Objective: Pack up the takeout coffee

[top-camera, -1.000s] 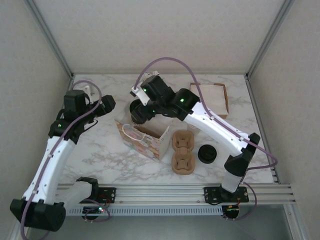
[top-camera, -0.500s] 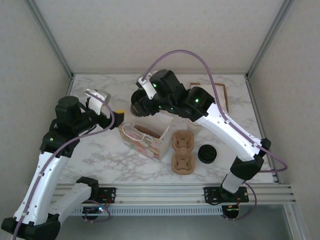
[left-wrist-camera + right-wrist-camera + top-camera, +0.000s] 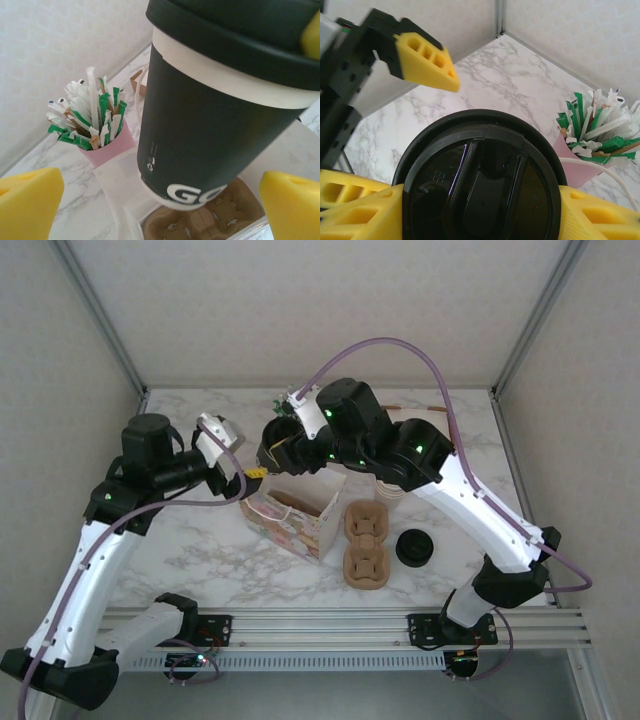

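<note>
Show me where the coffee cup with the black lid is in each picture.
Top view: coffee cup left of centre, just beyond the paper bag.
Left wrist view: the coffee cup looms centre to right, seen from its side.
Right wrist view: its lid sits bottom centre, seen from above.
Shared landmark: the pink holder of green-and-white sticks, in both wrist views.

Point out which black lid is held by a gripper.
The one capping the dark cup, clamped in the right gripper; the other black lid rests on the table.
</note>
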You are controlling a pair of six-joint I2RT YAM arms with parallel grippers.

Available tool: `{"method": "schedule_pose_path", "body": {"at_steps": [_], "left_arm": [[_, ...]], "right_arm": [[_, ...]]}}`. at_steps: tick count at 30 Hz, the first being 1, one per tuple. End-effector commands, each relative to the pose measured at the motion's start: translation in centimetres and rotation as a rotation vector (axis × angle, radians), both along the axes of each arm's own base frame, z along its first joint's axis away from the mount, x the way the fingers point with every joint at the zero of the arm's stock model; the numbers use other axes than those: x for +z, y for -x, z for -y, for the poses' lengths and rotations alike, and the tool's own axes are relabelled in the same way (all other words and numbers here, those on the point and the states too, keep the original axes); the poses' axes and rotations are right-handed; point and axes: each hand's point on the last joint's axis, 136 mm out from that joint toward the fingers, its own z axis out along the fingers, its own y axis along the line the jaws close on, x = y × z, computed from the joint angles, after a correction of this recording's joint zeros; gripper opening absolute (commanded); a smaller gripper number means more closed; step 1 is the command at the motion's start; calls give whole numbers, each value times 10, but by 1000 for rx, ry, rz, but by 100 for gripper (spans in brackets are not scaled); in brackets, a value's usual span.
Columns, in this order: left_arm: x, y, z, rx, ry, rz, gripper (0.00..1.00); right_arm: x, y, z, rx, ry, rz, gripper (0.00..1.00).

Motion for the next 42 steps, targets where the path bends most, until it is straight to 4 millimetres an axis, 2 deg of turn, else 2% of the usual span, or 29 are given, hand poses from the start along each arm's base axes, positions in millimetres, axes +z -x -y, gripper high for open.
{"method": "schedule_pose_path", "body": {"at_steps": [1,10,17,23,27,31,42], "left_arm": [[9,7,12,-83,-12,35,100],[8,8,29,-169,8,29,100],[7,5,33,-172,14,30,100],[13,7,38,-192,54,48,82],[20,10,40,-207,81,53,75],[30,12,40,-205,110,64,75],[58,27,40,-233,190,84,74]], "right_arm": [[34,17,0,39,-114,15,52],[43,22,-4,55,-167,5,52],[45,27,-8,77,-192,-17,52],[43,27,-8,72,-206,-32,51],[42,28,-7,69,-219,-34,52],[30,24,-8,53,-191,-39,53],[-29,20,-21,61,-94,-94,55]]}}
